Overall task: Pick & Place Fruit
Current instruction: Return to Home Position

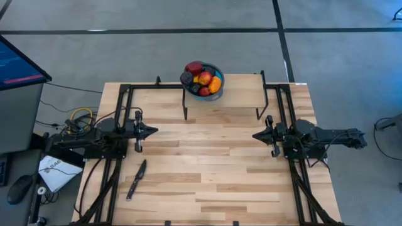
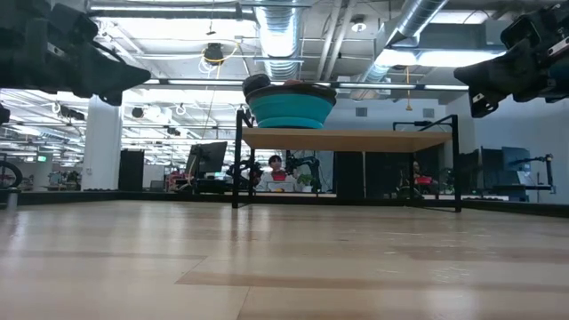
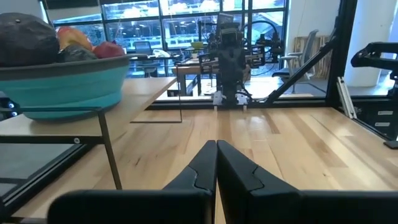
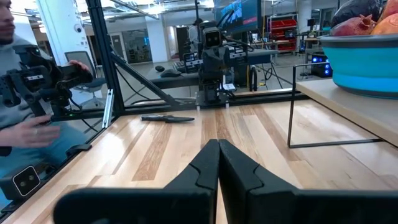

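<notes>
fruit (image 1: 202, 78): all heaped in blue strainer bowl (image 1: 218, 69), piled above the rim; dark purple, red, orange and red-and-yellow pieces seen from above. bowl up on wooden shelf (image 1: 239, 95) at far edge of table (image 1: 213, 169), toward shelf's left end. shelf raised on thin black legs (image 1: 185, 103) planted on the tabletop between the two arms. left gripper (image 1: 152, 131): high over left side of table, pointing toward centre, fingers (image 3: 205, 163) pressed tip to tip, holding nothing. right gripper (image 1: 256, 135): mirrored on right side, facing the left one, well apart from it, fingers (image 4: 235, 163) likewise closed together and empty. from left wrist: bowl wall (image 3: 62, 84) and a dark fruit (image 3: 25, 40) off to one side, a shelf leg (image 3: 111, 149) in front of them. from right wrist: bowl (image 4: 367, 62) with fruit (image 4: 354, 25) above a shelf leg (image 4: 291, 106). dark knife (image 1: 136, 179) flat on table, nearer front edge than left gripper, apart from it; also seen from right wrist (image 4: 168, 118). beside table on left: monitor (image 1: 19, 63), yellow cable (image 1: 81, 116). person's hand (image 4: 31, 130) beyond table edge in right wrist view.
</notes>
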Controlling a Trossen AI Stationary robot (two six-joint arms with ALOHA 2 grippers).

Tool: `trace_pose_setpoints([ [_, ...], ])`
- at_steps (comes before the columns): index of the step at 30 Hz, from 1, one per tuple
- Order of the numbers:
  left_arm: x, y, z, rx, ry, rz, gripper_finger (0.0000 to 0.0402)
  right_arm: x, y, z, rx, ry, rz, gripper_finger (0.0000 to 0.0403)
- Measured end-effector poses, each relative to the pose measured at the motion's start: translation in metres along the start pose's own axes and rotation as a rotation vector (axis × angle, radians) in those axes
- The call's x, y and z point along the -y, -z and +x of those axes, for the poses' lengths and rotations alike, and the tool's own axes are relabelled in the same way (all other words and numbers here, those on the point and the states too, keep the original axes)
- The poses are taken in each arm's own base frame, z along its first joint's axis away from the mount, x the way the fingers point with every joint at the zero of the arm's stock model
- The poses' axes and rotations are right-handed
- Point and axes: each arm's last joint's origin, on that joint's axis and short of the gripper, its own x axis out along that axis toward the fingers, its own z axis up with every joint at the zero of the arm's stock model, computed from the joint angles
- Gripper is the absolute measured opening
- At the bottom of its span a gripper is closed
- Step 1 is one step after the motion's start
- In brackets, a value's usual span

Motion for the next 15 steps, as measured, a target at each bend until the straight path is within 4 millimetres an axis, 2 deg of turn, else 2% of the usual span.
trace_pose_setpoints([
  [15,0.0,0.0008,0.0019,-0.014,-0.001,0.007,0.0003,0.0,0.0,0.0,0.0,0.0,0.0,0.0002],
])
